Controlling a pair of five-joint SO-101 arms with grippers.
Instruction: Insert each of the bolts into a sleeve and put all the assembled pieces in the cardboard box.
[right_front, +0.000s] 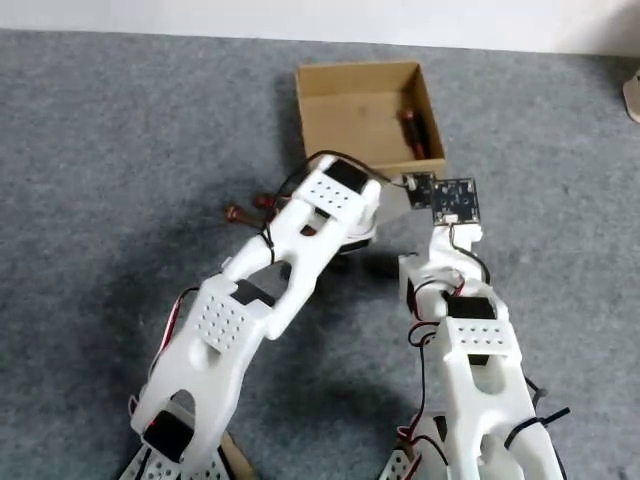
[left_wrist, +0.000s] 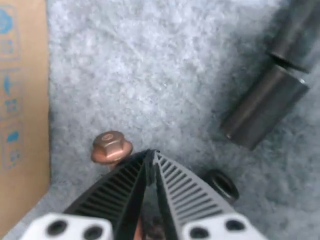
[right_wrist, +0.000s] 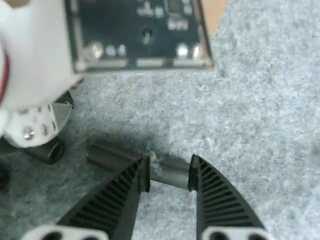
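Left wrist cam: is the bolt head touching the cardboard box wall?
Apart. The left wrist view shows a plain strip of grey carpet between the bolt head and the wall of the cardboard box.

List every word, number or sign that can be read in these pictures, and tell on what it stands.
No text can be read in any view.
Blue printed signs on the cardboard box: too blurred to read.
Small white marks on the circuit board: too small to read.
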